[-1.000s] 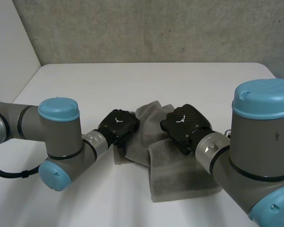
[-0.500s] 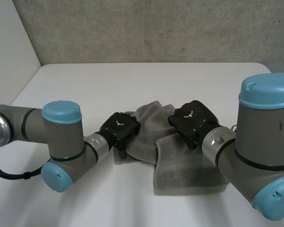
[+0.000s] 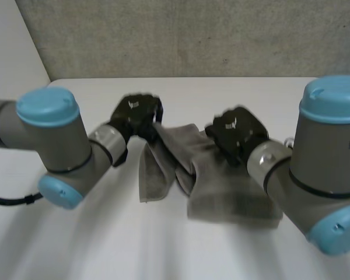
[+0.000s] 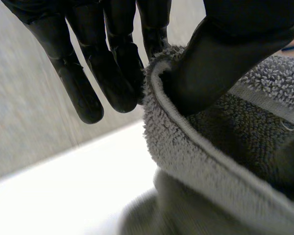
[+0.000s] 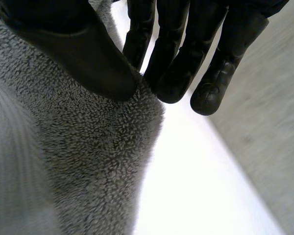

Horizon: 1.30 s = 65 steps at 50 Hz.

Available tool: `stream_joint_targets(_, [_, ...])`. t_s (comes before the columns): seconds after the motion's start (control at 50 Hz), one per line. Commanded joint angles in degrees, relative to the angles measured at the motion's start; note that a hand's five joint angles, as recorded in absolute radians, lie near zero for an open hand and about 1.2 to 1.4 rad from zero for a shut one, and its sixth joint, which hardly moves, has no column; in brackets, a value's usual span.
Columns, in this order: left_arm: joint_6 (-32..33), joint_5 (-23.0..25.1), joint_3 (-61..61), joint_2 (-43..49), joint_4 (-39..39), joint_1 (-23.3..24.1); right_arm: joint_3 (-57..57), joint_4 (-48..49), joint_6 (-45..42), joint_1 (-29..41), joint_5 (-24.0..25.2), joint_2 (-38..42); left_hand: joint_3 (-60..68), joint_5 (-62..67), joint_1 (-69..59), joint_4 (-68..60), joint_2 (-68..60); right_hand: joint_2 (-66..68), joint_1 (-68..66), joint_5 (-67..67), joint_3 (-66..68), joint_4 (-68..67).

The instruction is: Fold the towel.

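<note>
Left hand (image 3: 137,114): in its wrist view we see the thumb pressing a hemmed edge of the grey towel (image 3: 221,195) against the fingers (image 4: 115,73), so this hand is clamped on the cloth. In the head view it sits above the white desk (image 3: 105,239) at the towel's left end, and cloth hangs from it down to the surface. Right hand (image 3: 236,133): in its wrist view thumb and fingers (image 5: 174,68) pinch a plush fold of the same towel, so it is clamped as well. In the head view it holds the far edge toward the right. Between the two hands we note the cloth sagging in loose folds. The towel's near right part hangs from the raised right hand, just beside the right arm (image 3: 321,175). The left arm (image 3: 46,134) reaches in from the near left. A grey wall (image 3: 192,35) stands behind the desk.
</note>
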<state>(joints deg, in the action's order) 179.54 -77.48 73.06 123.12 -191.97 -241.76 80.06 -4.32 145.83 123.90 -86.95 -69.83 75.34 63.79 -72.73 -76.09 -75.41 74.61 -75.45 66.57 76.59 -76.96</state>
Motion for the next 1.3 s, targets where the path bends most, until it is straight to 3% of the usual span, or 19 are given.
stream_joint_targets(0.02, [0.81, -2.05, -14.13, 0.98, -0.50, -2.39, -9.03, 19.65, -0.37, -1.37, 3.44, 2.94, 4.66, 6.21, -7.27, -3.91, -4.59, 5.39, -4.55, 3.43, 3.41, -3.04])
stream_joint_targets(0.2, [1.43, -5.31, -31.92, 0.02, -0.59, -6.36, -18.62, 44.29, 3.48, -4.90, 7.93, 2.41, 4.66, 6.21, -7.27, -3.91, -4.59, 5.39, -4.55, 3.43, 3.41, -3.04])
stream_joint_targets(0.32, [1.52, -5.05, -27.97, -4.29, 0.28, -6.18, -17.31, 45.72, 10.79, -5.43, 11.54, 2.24, 4.66, 6.21, -7.27, -3.91, -4.59, 5.39, -4.55, 3.43, 3.41, -3.04])
stream_joint_targets(0.36, [1.78, -4.87, -23.84, -5.26, 0.28, -6.18, -13.29, 45.72, 15.16, -6.39, 18.79, 2.32, 4.66, 6.21, -7.27, -3.91, -4.59, 5.39, -4.55, 3.43, 3.41, -3.04])
stream_joint_targets(0.42, [1.87, -3.55, -13.73, -7.28, -0.07, -6.36, -10.98, 45.63, 16.59, -7.27, 23.49, 2.59, 4.66, 6.21, -7.27, -3.91, -4.59, 5.39, -4.55, 3.43, 3.41, -3.04])
stream_joint_targets(0.46, [2.13, -0.84, -4.02, -8.07, -0.59, -6.71, -6.70, 43.80, 17.20, -8.23, 32.94, 3.03, 4.66, 6.21, -7.27, -3.91, -4.59, 5.39, -4.55, 3.43, 3.41, -3.04])
stream_joint_targets(0.48, [2.13, -0.83, -3.97, -8.07, -0.59, -6.71, -6.68, 43.79, 17.20, -8.24, 32.98, 3.03, 4.66, 6.21, -7.27, -3.91, -4.59, 5.39, -4.55, 3.43, 3.41, -3.04])
stream_joint_targets(0.52, [3.18, 2.23, 4.51, -8.07, -0.68, -8.02, -4.57, 38.72, 17.73, -10.07, 39.81, 4.25, 4.66, 6.21, -7.27, -3.91, -4.59, 5.39, -4.55, 3.43, 3.41, -3.04])
stream_joint_targets(0.56, [4.14, 3.55, 8.47, -8.07, -0.77, -8.64, -4.22, 35.47, 17.64, -11.30, 40.45, 5.56, 4.66, 6.21, -7.27, -3.91, -4.59, 5.39, -4.55, 3.43, 3.41, -3.04])
stream_joint_targets(0.82, [15.14, 7.52, 24.50, -7.89, -0.86, -8.38, -11.77, -2.01, 9.29, -17.20, 37.03, 12.96, 4.52, 6.07, -7.12, -3.77, -4.45, 2.76, -1.92, 0.80, 0.78, -0.41])
stream_joint_targets(0.88, [15.14, 7.52, 24.59, -7.81, -0.86, -7.94, -13.00, -9.21, 2.62, -17.38, 35.27, 14.37, 4.52, 6.07, -7.12, -3.77, -4.45, -5.48, 6.32, -7.44, -7.46, 7.83])
stream_joint_targets(0.9, [15.14, 7.44, 24.59, -7.72, -0.86, -7.77, -13.35, -11.82, -0.34, -17.29, 33.62, 14.71, 4.35, 5.90, -6.96, -3.60, -4.28, -16.97, 17.82, -18.93, -18.95, 19.33])
stream_joint_targets(0.92, [15.14, 7.44, 24.59, -7.72, -0.86, -7.76, -13.36, -11.85, -0.37, -17.29, 33.60, 14.72, 4.35, 5.90, -6.95, -3.60, -4.28, -17.09, 17.93, -19.05, -19.07, 19.44])
stream_joint_targets(0.96, [15.05, 7.35, 24.42, -7.63, -0.86, -7.41, -13.09, -13.69, -2.92, -17.03, 29.06, 14.54, 4.18, 5.73, -6.79, -3.43, -4.11, -39.52, 40.36, -41.48, -41.50, 41.88])
stream_joint_targets(1.08, [14.79, 7.17, 24.06, -7.54, -0.86, -6.62, -10.99, -13.35, -1.87, -16.50, 21.58, 12.62, 4.35, 5.90, -6.95, -3.60, -4.28, -59.28, 60.13, -61.25, -61.26, 61.64])
stream_joint_targets(1.2, [14.79, 7.17, 23.98, -7.89, -0.77, -6.53, -5.80, -10.36, 4.02, -16.50, 17.43, 8.30, 4.35, 5.90, -6.95, -3.60, -4.28, -59.81, 60.66, -61.78, -61.79, 62.17])
stream_joint_targets(1.24, [14.70, 7.08, 23.63, -8.07, -0.77, -6.27, -0.73, -6.25, 12.41, -16.41, 11.48, 4.89, 4.52, 6.07, -7.12, -3.77, -4.45, -58.31, 59.15, -60.27, -60.29, 60.66])
stream_joint_targets(1.26, [14.70, 7.08, 23.62, -8.07, -0.77, -6.27, -0.70, -6.23, 12.46, -16.41, 11.45, 4.87, 4.52, 6.07, -7.12, -3.77, -4.45, -58.30, 59.14, -60.26, -60.28, 60.65])
stream_joint_targets(1.3, [14.70, 7.00, 22.84, -8.16, -0.77, -6.27, 5.51, -2.20, 20.16, -15.63, 3.93, 0.76, 4.52, 6.07, -7.12, -3.77, -4.45, -57.46, 58.30, -59.42, -59.44, 59.81])
